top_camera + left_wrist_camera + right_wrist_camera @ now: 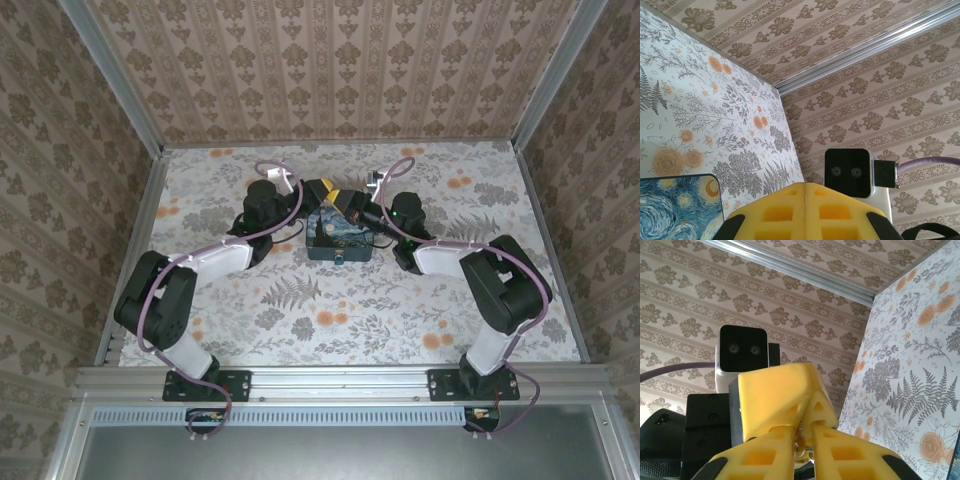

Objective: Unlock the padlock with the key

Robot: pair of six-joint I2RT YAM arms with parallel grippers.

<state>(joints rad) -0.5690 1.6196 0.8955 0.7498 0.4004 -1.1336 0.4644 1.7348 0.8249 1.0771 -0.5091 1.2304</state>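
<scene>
Centrally, blocky yellow hollow-celled left fingers (780,215) beside glossy round-cornered tin (675,210).

Table (330,320) covered in grey fern and orange flower print, blue night-sky tin (338,242) lying flat just beyond its centre

Blue starry-night tin (340,240) sits toward the back of the floral-print table (400,310). Brownish damask wallpaper (330,60) on three sides, aluminium rail (340,381) up front.
</scene>
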